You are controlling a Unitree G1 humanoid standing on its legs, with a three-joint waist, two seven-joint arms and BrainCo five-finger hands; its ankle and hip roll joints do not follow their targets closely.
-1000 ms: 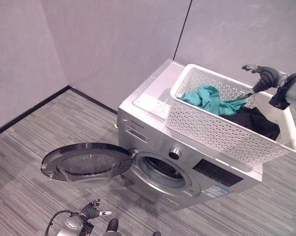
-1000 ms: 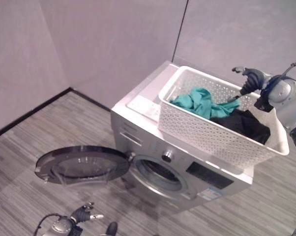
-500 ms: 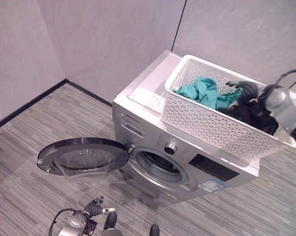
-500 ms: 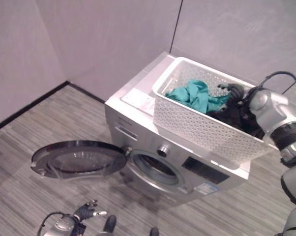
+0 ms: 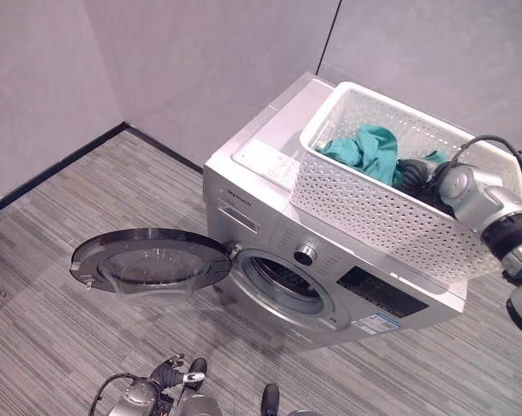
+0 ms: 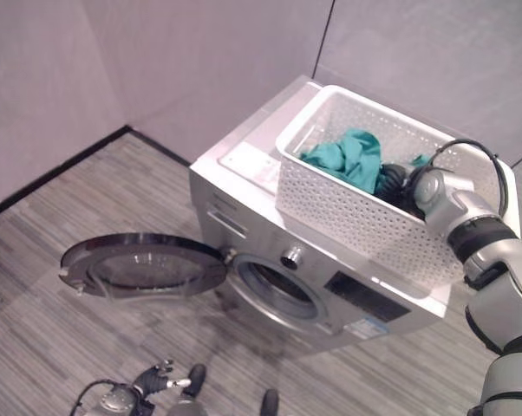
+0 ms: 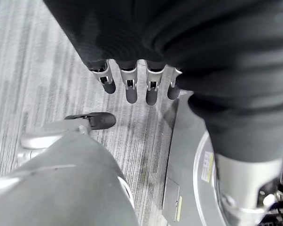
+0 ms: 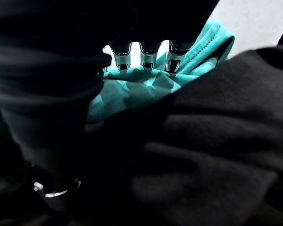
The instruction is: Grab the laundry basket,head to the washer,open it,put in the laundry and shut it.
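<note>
My right robot hand (image 5: 414, 172) is down in the laundry basket (image 5: 365, 208) atop the washer (image 5: 270, 251), fingers touching teal cloth (image 5: 365, 152) at its nine o'clock, grip unclear.

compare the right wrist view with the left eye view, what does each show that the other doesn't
Right wrist view: the right hand's fingers pressed into the teal garment, black clothing bunched close beside it.

Left eye view: the white basket on top of the washer, the washer door swung open, the left hand held well above the floor.

Both: the teal garment, the black clothing and the right hand in the basket.
</note>
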